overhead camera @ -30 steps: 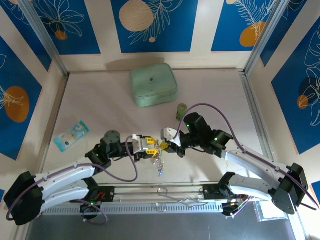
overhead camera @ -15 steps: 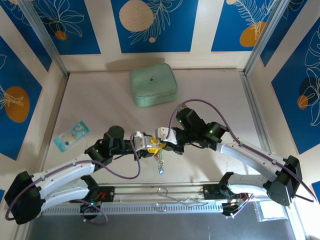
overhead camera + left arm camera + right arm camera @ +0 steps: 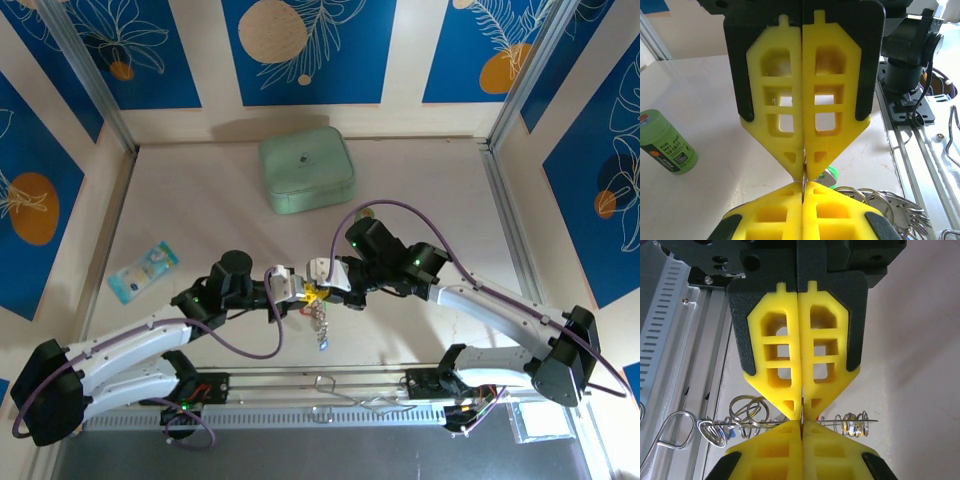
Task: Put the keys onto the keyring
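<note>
The left gripper [image 3: 305,291] and the right gripper [image 3: 320,288] meet tip to tip over the near part of the table [image 3: 200,210], close to the rail at its front edge. Each has its yellow pads pressed flat together, and in the wrist views a thin sliver of silvery wire shows right at the seam where the two sets of tips face each other, so both are pinched on the keyring [image 3: 318,316]. The rest of it hangs just below the tips as a loose bunch of coils and loops. A blue key [image 3: 323,344] dangles lowest and a green key [image 3: 829,176] sits just beside the tips (the other keys cannot be made out). A green cylinder [image 3: 667,142] stands upright on the table, a mint-green case [image 3: 307,170] lies well behind, and a blue packet [image 3: 143,270] lies off to the left.
</note>
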`<state>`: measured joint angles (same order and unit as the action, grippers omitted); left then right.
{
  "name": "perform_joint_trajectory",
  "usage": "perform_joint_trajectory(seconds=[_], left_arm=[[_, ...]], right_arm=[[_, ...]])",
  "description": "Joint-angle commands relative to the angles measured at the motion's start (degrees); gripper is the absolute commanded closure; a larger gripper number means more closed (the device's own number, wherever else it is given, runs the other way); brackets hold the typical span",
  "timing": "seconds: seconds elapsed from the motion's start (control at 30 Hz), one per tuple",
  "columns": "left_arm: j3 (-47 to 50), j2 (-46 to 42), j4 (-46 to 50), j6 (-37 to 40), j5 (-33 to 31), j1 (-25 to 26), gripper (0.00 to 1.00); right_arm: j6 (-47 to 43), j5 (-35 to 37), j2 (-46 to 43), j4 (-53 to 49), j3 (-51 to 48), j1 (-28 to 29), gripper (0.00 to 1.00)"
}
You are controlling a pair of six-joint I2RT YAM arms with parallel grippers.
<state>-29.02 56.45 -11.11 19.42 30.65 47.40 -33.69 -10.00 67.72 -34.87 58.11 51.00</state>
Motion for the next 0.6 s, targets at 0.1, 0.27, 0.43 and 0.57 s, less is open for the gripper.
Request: perform_joint_trajectory(seconds=[0.1,0.27,0.43,0.57], left_arm=[[2.87,-0.9,-11.56,-4.1,1.38,0.42,1.0],[6.74,-0.72,-21.86,-8.19,1.93,0.5,1.0],[7.35,-0.46,-23.75,-8.61,2.92,0.53,1.0],[7.49,-0.37,-24.39,-8.76,3.21,0.58,1.0]], right_arm=[[5.01,-7.81,-7.19,10.37,-7.74,-4.13,0.65],[7.22,-10.52,-8.5,12.2,-10.94,-6.33,0.62],[8.01,-10.27,-7.63,13.87,-11.68,-6.58,0.63],[8.72,-11.52,-6.91,15.09,-11.76,-6.62,0.69]])
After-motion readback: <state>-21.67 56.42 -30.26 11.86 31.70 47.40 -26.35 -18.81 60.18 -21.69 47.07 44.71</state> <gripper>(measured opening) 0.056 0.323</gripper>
